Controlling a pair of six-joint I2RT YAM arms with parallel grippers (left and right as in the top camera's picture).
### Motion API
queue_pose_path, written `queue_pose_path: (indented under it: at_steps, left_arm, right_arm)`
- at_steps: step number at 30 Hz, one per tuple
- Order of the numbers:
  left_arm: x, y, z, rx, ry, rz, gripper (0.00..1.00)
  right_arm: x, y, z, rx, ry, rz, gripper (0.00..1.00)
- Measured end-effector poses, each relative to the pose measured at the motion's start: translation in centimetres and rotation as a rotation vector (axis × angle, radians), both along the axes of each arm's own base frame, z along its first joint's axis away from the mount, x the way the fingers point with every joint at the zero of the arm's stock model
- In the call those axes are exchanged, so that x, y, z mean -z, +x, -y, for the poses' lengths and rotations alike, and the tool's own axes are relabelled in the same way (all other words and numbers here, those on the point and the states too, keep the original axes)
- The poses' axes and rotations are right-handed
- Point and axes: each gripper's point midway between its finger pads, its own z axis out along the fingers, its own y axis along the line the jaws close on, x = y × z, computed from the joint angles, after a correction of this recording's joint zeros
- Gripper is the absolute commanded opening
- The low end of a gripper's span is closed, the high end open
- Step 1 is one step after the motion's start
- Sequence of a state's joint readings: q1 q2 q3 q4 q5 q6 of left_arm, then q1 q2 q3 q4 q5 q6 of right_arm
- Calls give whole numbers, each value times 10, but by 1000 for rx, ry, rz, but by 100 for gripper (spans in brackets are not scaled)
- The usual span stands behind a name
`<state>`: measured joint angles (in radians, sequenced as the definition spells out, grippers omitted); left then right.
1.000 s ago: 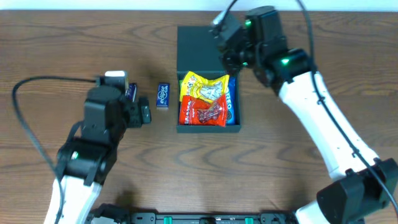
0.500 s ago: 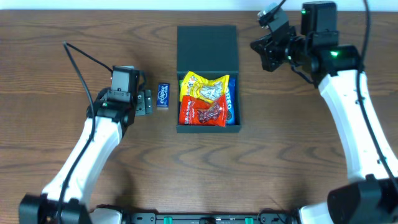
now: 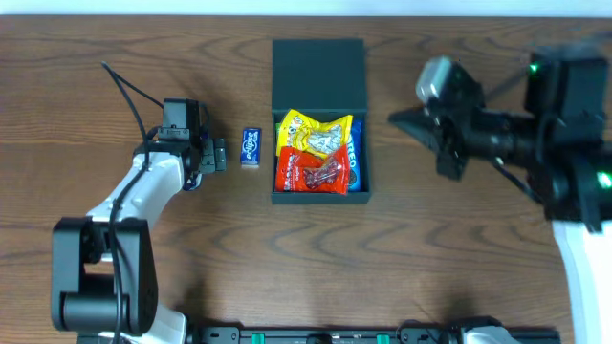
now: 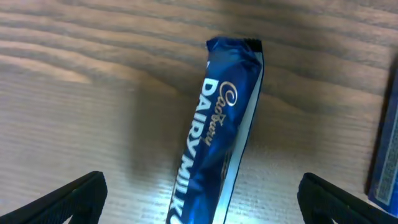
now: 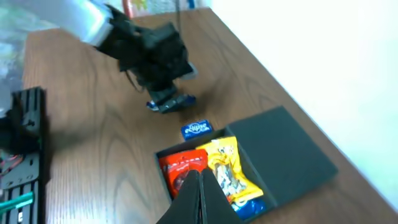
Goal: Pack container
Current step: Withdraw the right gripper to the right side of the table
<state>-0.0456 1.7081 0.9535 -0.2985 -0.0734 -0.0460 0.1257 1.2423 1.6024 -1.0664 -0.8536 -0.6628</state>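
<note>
While the container (image 3: 320, 198) stands open at the far middle of the table (image 3: 115, 277), its lid (image 3: 319, 75) is laid flat behind it, on the side away from the robot. Three packets are seen inside the container: a yellow packet (image 3: 316, 132) toward the lid, a red packet (image 3: 311, 172) toward the near wall, and a blue packet (image 3: 357, 153) along the right wall, partly covered by the yellow one. Just left of the container, apart from its wall, a small blue Eclipse packet (image 3: 251, 148) is laid on the wood. Farther left of the container the left gripper (image 3: 215, 158) is held low with its fingers spread wide. In the left wrist view a blue Dairy Milk bar (image 4: 217, 124) is seen lying between them, touched by neither. To the right of the container, raised well above the table, the right gripper (image 3: 400, 119) is pointed toward it. In the right wrist view its fingers (image 5: 186, 199) are pressed together with nothing between them.
</note>
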Motion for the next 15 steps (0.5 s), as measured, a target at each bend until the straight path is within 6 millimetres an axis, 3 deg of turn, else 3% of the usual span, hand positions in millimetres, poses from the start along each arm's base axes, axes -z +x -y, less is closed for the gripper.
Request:
queue_pose_path:
  at_steps: [2, 8, 11, 12, 15]
  left_arm:
    - [0, 3, 1, 10, -3, 8, 95]
    - [10, 6, 4, 45, -1, 0, 93]
    - [22, 5, 4, 58, 3, -27, 90]
    - [25, 5, 4, 60, 4, -31, 87]
    - [28, 8, 6, 69, -2, -28, 83]
  right_arm:
    - [-6, -14, 1, -14, -1, 20, 3]
    - [-17, -43, 4, -31, -4, 62, 9]
    - [-19, -52, 4, -37, -4, 68, 38]
    - [-18, -54, 4, -40, -6, 68, 52]
    - [-16, -56, 5, -41, -7, 52, 78]
